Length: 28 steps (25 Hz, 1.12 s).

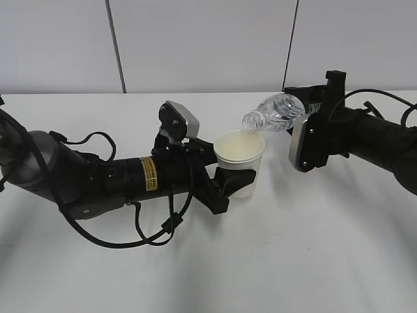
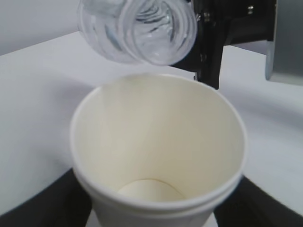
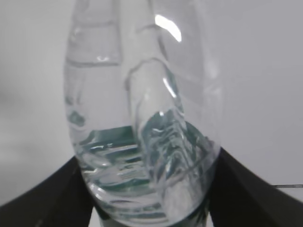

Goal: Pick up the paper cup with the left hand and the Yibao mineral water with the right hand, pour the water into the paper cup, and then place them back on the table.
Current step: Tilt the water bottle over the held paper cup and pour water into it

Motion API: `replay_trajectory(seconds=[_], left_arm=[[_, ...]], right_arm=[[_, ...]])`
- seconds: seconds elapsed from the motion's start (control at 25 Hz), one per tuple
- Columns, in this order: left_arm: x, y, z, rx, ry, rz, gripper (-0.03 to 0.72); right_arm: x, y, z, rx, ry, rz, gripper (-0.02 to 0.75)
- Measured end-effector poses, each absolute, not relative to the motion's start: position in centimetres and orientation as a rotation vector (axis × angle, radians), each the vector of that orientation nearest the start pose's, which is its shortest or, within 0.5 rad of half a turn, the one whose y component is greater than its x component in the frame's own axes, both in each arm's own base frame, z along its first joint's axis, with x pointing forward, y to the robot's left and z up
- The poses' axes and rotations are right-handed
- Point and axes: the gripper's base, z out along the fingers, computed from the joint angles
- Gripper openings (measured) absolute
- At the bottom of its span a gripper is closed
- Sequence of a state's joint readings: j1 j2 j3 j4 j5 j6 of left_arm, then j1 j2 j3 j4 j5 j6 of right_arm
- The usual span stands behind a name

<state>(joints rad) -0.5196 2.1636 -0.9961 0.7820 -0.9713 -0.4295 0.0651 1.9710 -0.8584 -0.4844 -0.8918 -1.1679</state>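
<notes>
One paper cup (image 1: 240,155), one uncapped clear Yibao mineral water bottle (image 1: 277,112) tipped just above the cup's rim, two black robot arms, one left of the cup (image 1: 130,177), one right of it (image 1: 365,137), one white table (image 1: 273,261) beneath the cup

Wall (image 1: 208,45): pale grey-white panels behind the surface, plain and unmarked.
Panel seams: two dark narrow lines, one left of centre (image 1: 116,45), one right of centre (image 1: 291,39), both slightly slanted.
Surface (image 1: 273,261): white, matte, fills the lower part of the exterior view; far edge meets the wall in a straight horizontal line.
Light: soft, even, diffuse; faint grey shadows on the surface.
Floor, windows: out of frame.
</notes>
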Motion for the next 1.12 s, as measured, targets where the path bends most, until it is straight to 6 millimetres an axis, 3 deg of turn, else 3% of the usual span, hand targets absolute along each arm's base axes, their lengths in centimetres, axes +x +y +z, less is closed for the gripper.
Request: replay_trajectory(seconds=[1.12], left_arm=[[31.76,-24.44,10.34,1.003,1.612,-0.877,0.451]], right_arm=[[37.56,5.58,14.91,-1.508,1.014,-0.806,0.475]])
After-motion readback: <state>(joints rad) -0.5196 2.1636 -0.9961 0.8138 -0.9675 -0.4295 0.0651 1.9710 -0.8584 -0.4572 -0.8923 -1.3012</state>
